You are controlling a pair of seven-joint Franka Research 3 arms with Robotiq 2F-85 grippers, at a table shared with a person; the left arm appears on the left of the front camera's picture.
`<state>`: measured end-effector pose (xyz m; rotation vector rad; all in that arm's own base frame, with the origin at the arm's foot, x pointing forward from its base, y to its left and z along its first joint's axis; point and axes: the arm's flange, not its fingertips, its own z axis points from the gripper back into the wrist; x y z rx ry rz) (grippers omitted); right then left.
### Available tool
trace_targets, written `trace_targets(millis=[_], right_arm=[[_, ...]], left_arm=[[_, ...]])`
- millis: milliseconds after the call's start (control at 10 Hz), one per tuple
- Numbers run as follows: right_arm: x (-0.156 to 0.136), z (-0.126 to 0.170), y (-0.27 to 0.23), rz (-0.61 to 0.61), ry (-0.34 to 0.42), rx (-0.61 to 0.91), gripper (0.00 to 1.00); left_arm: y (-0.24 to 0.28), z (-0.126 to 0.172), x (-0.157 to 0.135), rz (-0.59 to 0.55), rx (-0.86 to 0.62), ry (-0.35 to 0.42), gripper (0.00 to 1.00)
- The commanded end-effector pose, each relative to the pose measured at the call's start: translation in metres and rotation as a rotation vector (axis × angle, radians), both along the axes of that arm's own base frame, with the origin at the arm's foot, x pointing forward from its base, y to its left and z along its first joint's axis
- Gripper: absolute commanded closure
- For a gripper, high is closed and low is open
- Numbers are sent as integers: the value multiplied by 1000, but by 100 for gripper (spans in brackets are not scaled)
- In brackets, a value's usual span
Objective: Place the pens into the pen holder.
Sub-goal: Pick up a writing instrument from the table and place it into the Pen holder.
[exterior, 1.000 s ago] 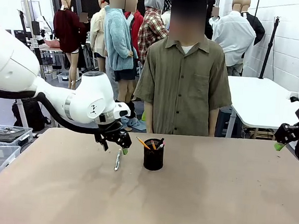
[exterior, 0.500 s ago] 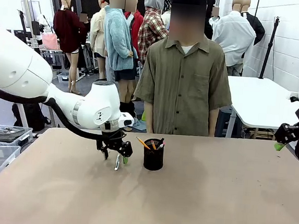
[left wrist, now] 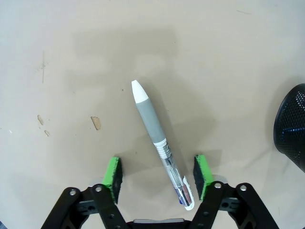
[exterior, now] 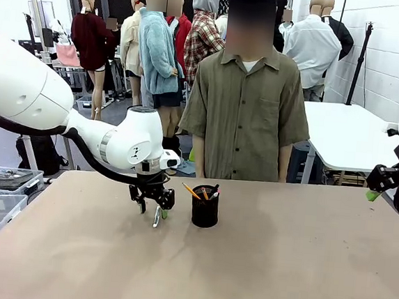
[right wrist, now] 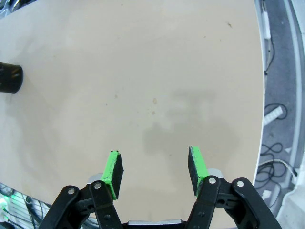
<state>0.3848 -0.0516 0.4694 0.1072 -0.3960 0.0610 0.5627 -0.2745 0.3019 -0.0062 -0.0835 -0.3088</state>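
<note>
- The counter (exterior: pixel 280 268) was a wide tan surface reaching from the robot's side across to a person (exterior: pixel 248 112) in an olive shirt standing at its far edge.
- The left arm (exterior: pixel 62 120) came in from the left and bent down over the middle-left of the counter, its left tool (exterior: pixel 154 203) lowered close to the surface just left of the pen holder.
- The right arm's right tool (right wrist: pixel 155 171) hung at the far right edge of the scene, released, its green pads apart over bare counter and grasping nothing.
- The pen holder (exterior: pixel 205 207), a black mesh cup, stood upright near the counter's middle with an orange-yellow pencil (exterior: pixel 191 191) and other pens leaning out of its top.
- The silver-white pen (left wrist: pixel 161 143) lay flat on the counter just left of the holder; in the left wrist view its rear end sat between the left tool's pads.
- The left tool's green pads (left wrist: pixel 113 175) straddled that pen with gaps visible on both sides, so it was released, not yet grasping.
</note>
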Motion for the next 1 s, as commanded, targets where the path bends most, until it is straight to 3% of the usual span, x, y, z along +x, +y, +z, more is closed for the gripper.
trace_targets(millis=[0, 100, 200, 900], right_arm=[[-2, -4, 3, -23, -3, -25, 31], [-2, -4, 3, -23, -3, -25, 31], [-2, -4, 3, -23, -3, -25, 31], [-2, -4, 3, -23, -3, -25, 31]], left_arm=[[-6, -3, 1, 22, 48, -10, 70], [-6, -3, 1, 23, 54, -10, 90], [-7, -2, 1, 25, 61, -7, 100], [0, 15, -4, 32, 58, -20, 100]])
